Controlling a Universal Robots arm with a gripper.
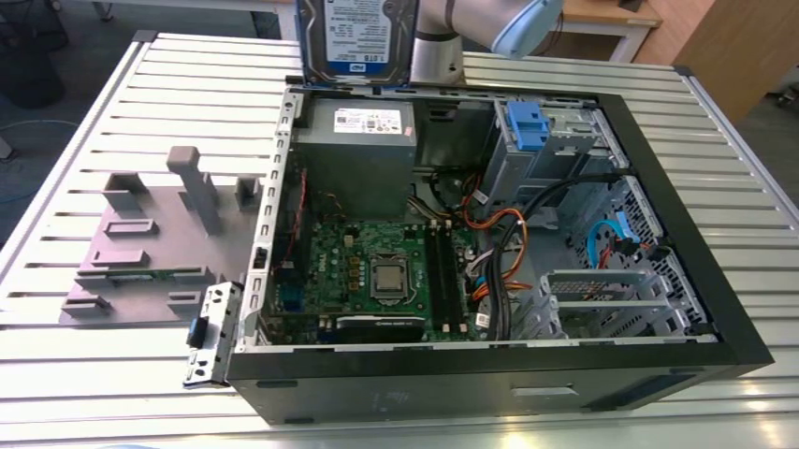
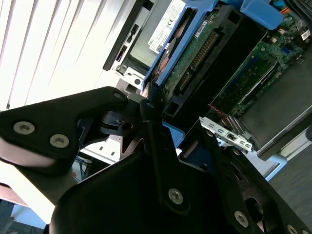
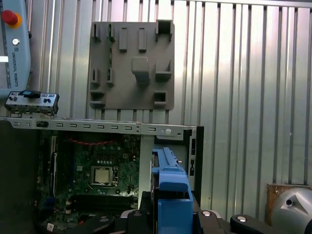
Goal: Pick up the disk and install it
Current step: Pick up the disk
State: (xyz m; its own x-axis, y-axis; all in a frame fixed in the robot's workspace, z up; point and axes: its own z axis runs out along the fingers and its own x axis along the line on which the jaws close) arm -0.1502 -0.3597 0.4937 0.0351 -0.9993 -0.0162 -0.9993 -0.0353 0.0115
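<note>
Disk held upright above the open computer case
The slatted metal worktop carries the black case, with a grey moulded fixture lying beside it at the exterior view's left. The disk hangs clear over the case's far edge, above the grey power supply, its label facing the camera. In the second wrist view the gripper is clamped on the disk's blue frame

Exterior view: disk top & arm cut off by pic edge. Table far edge partly hidden behind disk; its near corners out of frame. Label print too small.
</note>
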